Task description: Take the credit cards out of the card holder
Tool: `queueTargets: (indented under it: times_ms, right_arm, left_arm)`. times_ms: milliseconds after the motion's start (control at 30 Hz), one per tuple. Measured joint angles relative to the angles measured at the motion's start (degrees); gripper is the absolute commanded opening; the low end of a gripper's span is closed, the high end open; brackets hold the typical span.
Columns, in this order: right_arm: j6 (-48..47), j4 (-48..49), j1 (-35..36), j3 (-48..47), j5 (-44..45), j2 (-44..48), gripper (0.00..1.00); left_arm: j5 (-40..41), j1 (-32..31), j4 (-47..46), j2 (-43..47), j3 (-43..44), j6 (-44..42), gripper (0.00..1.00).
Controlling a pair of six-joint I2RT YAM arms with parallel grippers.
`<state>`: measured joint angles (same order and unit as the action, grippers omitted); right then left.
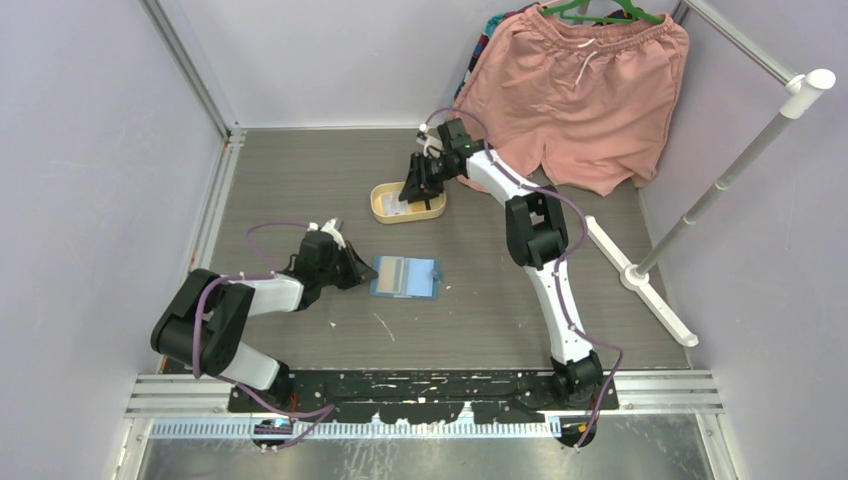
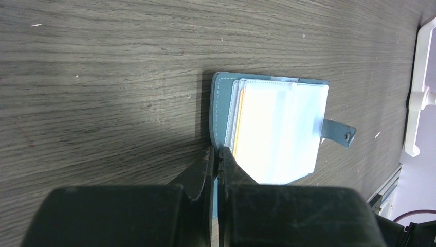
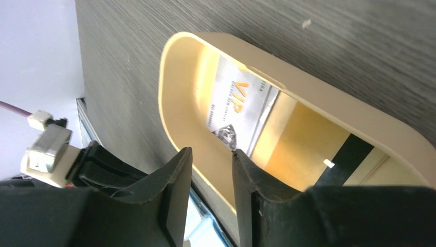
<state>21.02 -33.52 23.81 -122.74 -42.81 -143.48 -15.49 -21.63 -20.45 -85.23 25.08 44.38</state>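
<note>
The teal-blue card holder [image 1: 405, 277] lies open on the table, its pale pocketed inside facing up. My left gripper [image 1: 358, 272] is at its left edge. In the left wrist view the gripper [image 2: 217, 153] is shut on the card holder's [image 2: 277, 128] teal edge, and an orange card edge [image 2: 238, 118] shows in the pockets. My right gripper [image 1: 417, 190] is over the yellow oval tray [image 1: 378, 206]. In the right wrist view it [image 3: 211, 152] is open and empty above the tray [image 3: 169, 77]. A whitish VIP credit card [image 3: 241, 110] lies in the tray beside a dark-striped card [image 3: 349, 154].
Pink shorts [image 1: 580, 95] hang on a green hanger at the back right. A white rack stand [image 1: 640, 275] lies along the right side. Metal frame rails border the table on the left and at the near edge.
</note>
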Motion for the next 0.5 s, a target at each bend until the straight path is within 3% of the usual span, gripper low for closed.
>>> queueTargets:
  times_ms: [233, 400, 500]
  right_arm:
    - [-1.0, -2.8, 0.0, -3.0, 3.7, 6.9, 0.43]
    - [-0.3, 0.8, 1.7, 10.9, 8.0, 23.4, 0.46]
    - [-1.0, 2.3, 6.1, 19.1, 13.1, 31.8, 0.47]
  left_arm:
    - [0.5, 0.0, 1.4, 1.1, 0.0, 0.0, 0.0]
    - [1.8, 0.0, 6.4, 3.9, 0.2, -0.1, 0.0]
    - [2.7, 0.0, 9.7, 5.6, 0.4, -0.2, 0.0]
